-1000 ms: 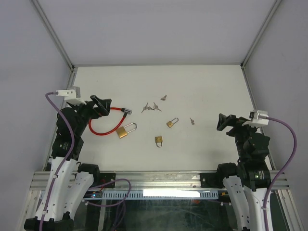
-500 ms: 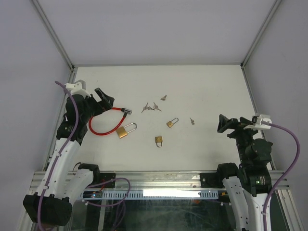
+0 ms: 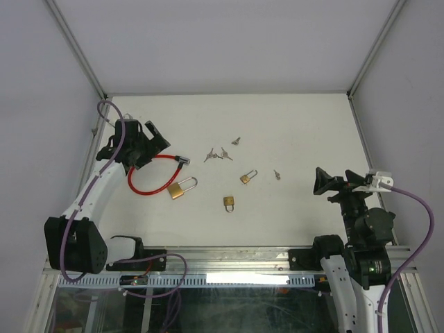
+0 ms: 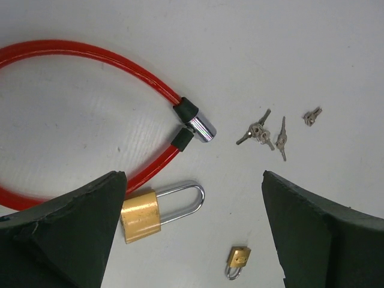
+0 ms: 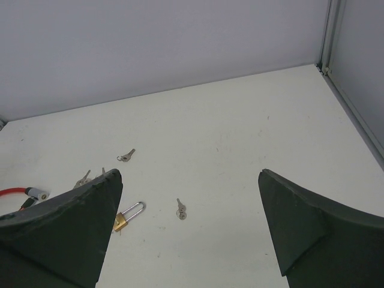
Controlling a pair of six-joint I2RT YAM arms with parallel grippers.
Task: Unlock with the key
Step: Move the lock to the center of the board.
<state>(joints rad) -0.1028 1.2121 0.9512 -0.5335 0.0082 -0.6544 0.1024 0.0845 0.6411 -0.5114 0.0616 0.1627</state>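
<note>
Hands: I read both as released, jaws spread wide with nothing between them. The left hand (image 3: 154, 141) hangs over the far end of the red cable lock (image 3: 148, 177). The right hand (image 3: 333, 181) hangs at the right side of the counter (image 3: 298, 118), well apart from every lock and key.

Task items, top view: the large brass padlock (image 3: 182, 187) lies just beside the cable loop's near right side; I cannot tell whether they touch. The medium padlock (image 3: 248, 176) and the small padlock (image 3: 228, 202) lie near the middle of the counter, apart from each other. The key cluster (image 3: 216, 154) and the lone far key (image 3: 236, 141) lie beyond them. The single key (image 3: 277, 174) lies just right of the medium padlock.

Left wrist view only: the cable's chrome lock head (image 4: 201, 127) and its two black collars show clearly. The cluster resolves into several keys touching one another. The large padlock's shackle sits closed.

Right wrist view only: the back wall (image 5: 162, 42) and the medium padlock lying flat beside the single key.

Cut off: in the left wrist view my own fingers (image 4: 66, 234) cover the lower corners, the cable loop runs out of frame, and the medium padlock and single key fall outside it. In the right wrist view the left finger hides most of the cable lock and both other padlocks.

Hard to make out: no keyhole is visible in any view. Key shapes are too small to compare, so I cannot tell which key belongs to which lock.
</note>
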